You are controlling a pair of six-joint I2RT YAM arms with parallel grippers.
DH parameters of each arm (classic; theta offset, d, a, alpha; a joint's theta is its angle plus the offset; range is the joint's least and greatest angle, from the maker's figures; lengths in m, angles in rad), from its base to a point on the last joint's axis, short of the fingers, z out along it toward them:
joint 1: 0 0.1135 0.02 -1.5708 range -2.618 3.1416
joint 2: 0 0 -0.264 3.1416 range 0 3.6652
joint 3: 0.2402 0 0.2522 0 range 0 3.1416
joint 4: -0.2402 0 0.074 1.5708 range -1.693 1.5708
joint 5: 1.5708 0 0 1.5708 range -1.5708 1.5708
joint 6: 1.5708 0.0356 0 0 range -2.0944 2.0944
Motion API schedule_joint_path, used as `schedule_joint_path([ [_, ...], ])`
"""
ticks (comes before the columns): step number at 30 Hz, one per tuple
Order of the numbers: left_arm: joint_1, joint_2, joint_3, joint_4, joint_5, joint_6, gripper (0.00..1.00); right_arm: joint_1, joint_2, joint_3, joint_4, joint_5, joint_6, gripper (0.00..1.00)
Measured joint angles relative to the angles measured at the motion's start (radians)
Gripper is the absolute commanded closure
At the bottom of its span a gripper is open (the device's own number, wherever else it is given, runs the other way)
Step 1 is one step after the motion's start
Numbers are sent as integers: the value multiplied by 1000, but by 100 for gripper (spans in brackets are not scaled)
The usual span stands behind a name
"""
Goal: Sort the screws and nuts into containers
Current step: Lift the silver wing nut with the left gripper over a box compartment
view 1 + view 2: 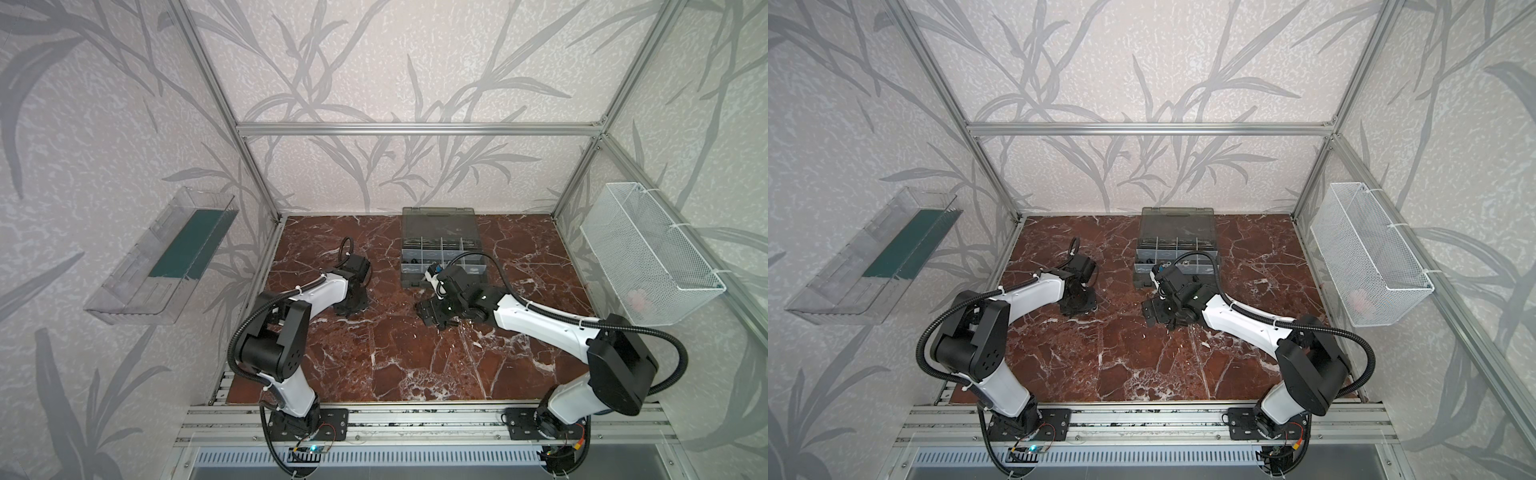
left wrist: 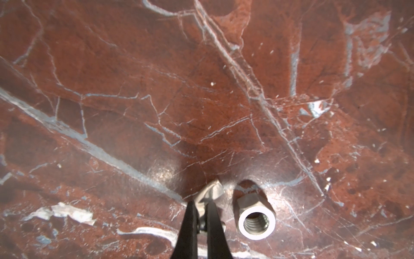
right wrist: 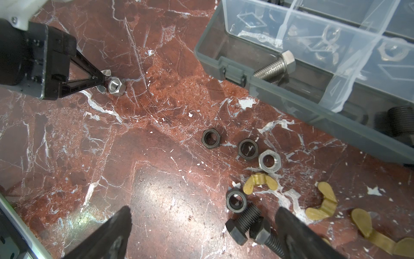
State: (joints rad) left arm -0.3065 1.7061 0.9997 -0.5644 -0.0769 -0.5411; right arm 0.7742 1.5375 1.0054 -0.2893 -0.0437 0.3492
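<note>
Nuts (image 3: 270,161) lie loose on the desk (image 3: 156,201) by the organiser case (image 3: 313,107). Left fingers (image 2: 189,226) pinch a silver wing nut (image 2: 211,192) just beside a hex nut (image 2: 256,222): lift straight up. Right fingers (image 3: 298,233) gape, empty.

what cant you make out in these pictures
- Small silver winged piece in the left gripper: left wrist view, fingers cover its middle.
- Black threaded bolts: both top views, too small, partly under the right arm.
- Dark grey plastic organiser case: right wrist view, edges cut off most of it.

Grey leaf-patterned wallpaper (image 1: 415,62), aluminium frame (image 1: 415,129), white-veined red marble tabletop (image 1: 395,353)
</note>
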Motion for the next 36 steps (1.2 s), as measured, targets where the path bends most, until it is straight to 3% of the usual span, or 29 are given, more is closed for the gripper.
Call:
schedule_joint_path([
  [9, -3, -12, 38, -40, 27, 6, 100, -16, -11, -1, -1, -1, 2, 1],
  [23, -123, 10, 354, -49, 114, 49, 100, -151, -152, -3, -45, 35, -10, 1],
  [36, -217, 313, 732, 13, 219, 71, 100, -287, -244, -19, -103, 32, -2, 1],
])
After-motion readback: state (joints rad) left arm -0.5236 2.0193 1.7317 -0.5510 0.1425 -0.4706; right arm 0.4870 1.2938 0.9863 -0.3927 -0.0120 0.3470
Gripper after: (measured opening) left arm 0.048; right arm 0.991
